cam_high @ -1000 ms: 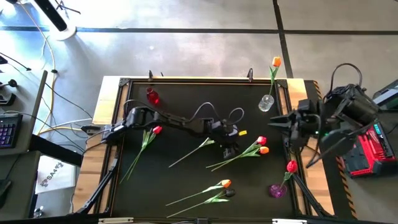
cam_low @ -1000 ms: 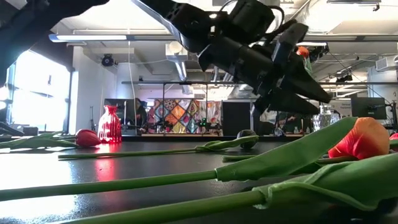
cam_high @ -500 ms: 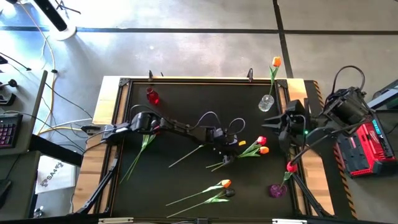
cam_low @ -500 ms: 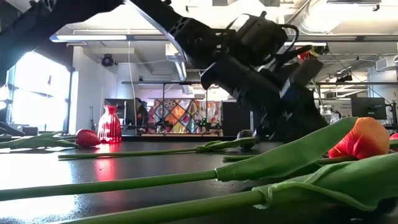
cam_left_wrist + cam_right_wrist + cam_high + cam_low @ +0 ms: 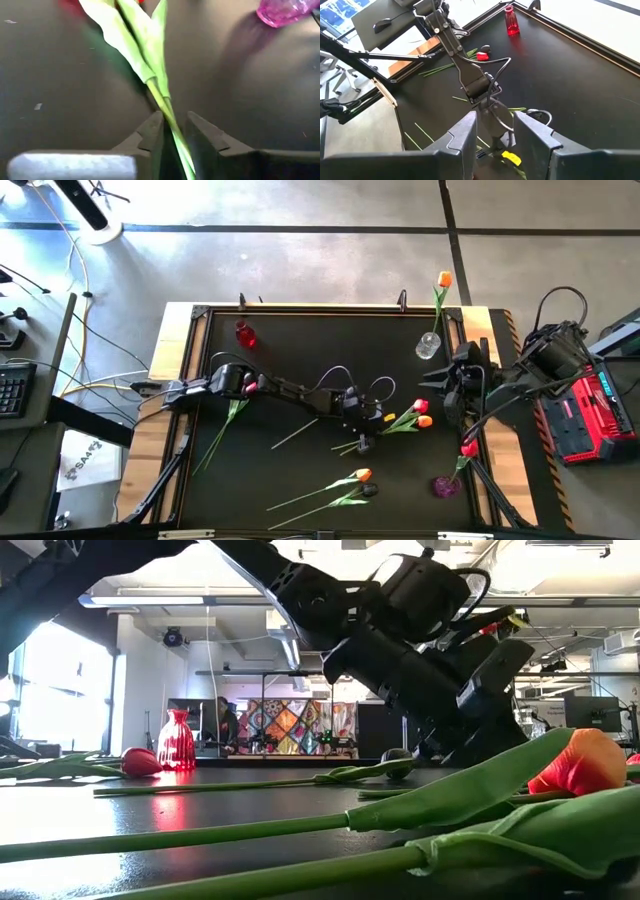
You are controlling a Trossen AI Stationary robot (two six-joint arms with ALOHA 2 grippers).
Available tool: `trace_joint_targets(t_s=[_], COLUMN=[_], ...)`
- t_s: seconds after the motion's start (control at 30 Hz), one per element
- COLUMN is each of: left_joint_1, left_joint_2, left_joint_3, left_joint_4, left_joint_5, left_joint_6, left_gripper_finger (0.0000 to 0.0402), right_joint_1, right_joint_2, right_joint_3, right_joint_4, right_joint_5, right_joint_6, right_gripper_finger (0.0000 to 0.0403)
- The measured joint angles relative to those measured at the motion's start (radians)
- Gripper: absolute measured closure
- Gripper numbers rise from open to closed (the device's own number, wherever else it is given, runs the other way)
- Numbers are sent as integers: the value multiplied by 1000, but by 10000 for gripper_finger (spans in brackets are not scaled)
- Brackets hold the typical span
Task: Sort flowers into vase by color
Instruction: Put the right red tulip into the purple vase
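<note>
A red tulip (image 5: pixel 420 407) and an orange tulip (image 5: pixel 426 421) lie side by side right of the table's middle. Their green stems (image 5: pixel 385 430) run toward the near left. My left gripper (image 5: pixel 362 442) is low over those stems. In the left wrist view the left gripper (image 5: pixel 175 127) is narrowly open, one finger on each side of the stems (image 5: pixel 167 107). My right gripper (image 5: pixel 450 395) hovers open at the right edge, and its own view shows it as well (image 5: pixel 495 120). Another red tulip's stem (image 5: pixel 225 425) lies at the left. An orange tulip (image 5: pixel 362 475) and a black one (image 5: pixel 370 490) lie near the front. My left gripper comes down from above with its fingers (image 5: pixel 155 132) across the two stems (image 5: pixel 172 125), a little way below the leaves. A dark gap shows beside the stems, so I cannot tell whether the fingers touch them. The flowers lie flat on the table.
A red vase (image 5: pixel 243 333) stands far left. A clear vase (image 5: pixel 428 345) at the far right holds an orange tulip (image 5: pixel 443 280). A purple vase (image 5: pixel 445 485) at the near right holds a red tulip (image 5: pixel 468 447). A loose stem (image 5: pixel 300 430) lies mid-table beside the left arm. The table has a raised rim (image 5: pixel 300 308).
My left gripper has come down toward the near edge, onto the stems of the red and orange tulips, and now stands astride them. My right arm has shifted a little toward the near edge. The flowers have stayed where they were.
</note>
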Motion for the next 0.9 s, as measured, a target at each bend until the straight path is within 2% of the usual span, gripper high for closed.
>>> trace_joint_targets(t_s=[0.2, 0.47, 0.73, 0.9], left_joint_1=[-10, 14, 62, 108], left_joint_2=[0, -25, -90, -166], left_joint_3=[0, -1, 1, 0], left_joint_4=[-10, -11, -12, 37], left_joint_5=[-19, -40, -69, -121], left_joint_6=[12, -16, -137, -171], left_gripper_finger=[396, 400, 401, 401], right_joint_1=[0, 0, 0, 0], right_joint_2=[0, 0, 0, 0], right_joint_3=[0, 0, 0, -1], right_joint_4=[0, 0, -7, -85], right_joint_5=[0, -46, -85, -61], right_joint_6=[-3, -3, 14, 133], right_gripper_finger=[287, 287, 287, 287])
